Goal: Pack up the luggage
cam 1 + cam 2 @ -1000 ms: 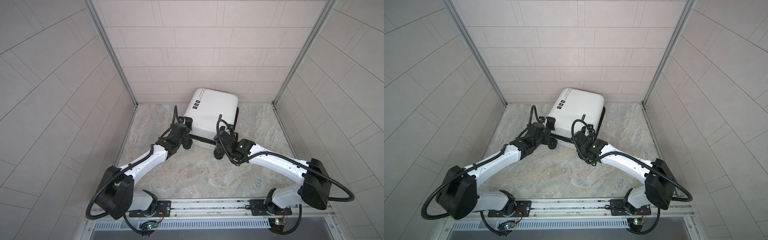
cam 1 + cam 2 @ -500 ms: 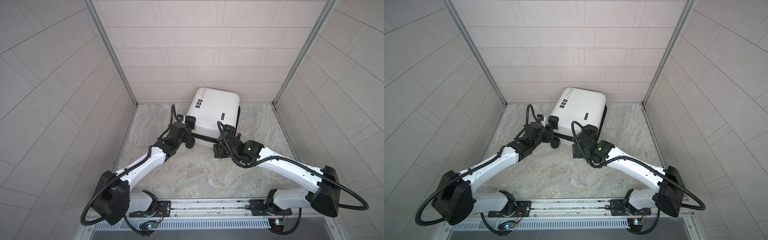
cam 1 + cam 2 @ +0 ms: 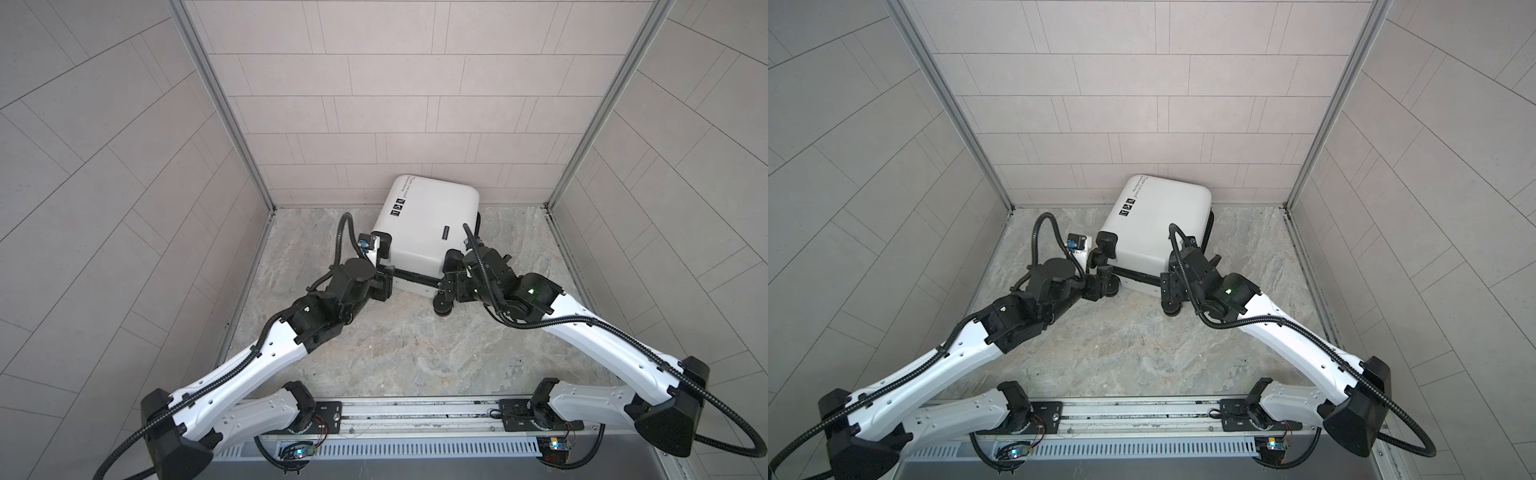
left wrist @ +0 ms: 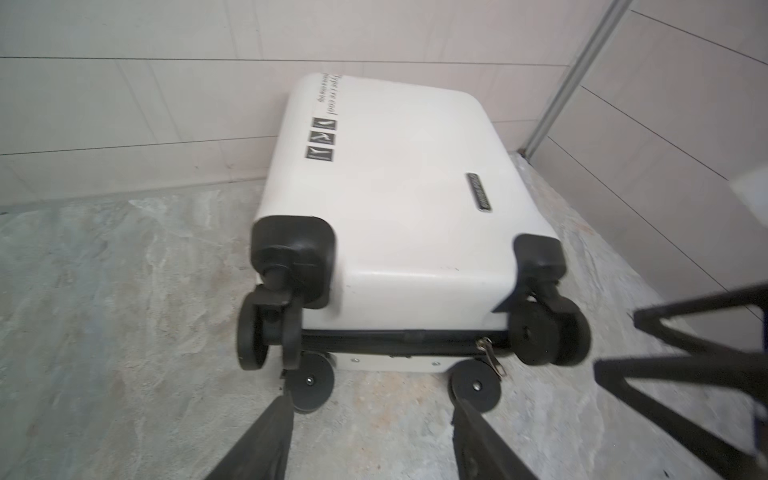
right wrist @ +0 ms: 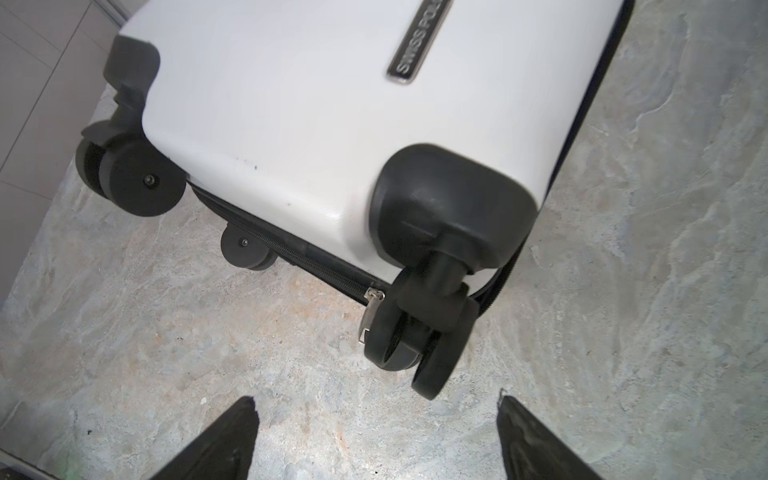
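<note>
The left gripper (image 4: pixel 372 403) was released, jaws apart and empty, just short of a black spinner wheel (image 4: pixel 309 384) at lower centre of the left wrist view. The right gripper (image 5: pixel 376 399) was likewise spread wide, grasping nothing, near the zipper pull (image 5: pixel 370 307). The white hard-shell suitcase (image 3: pixel 428 224) lay flat and shut on the desk (image 3: pixel 395 345), upper centre in both top views, far end against the back wall (image 3: pixel 415 124). No loose articles were visible. Judgement: packing and closing appeared complete or nearly so; zip closure along the hidden sides could not be confirmed.
</note>
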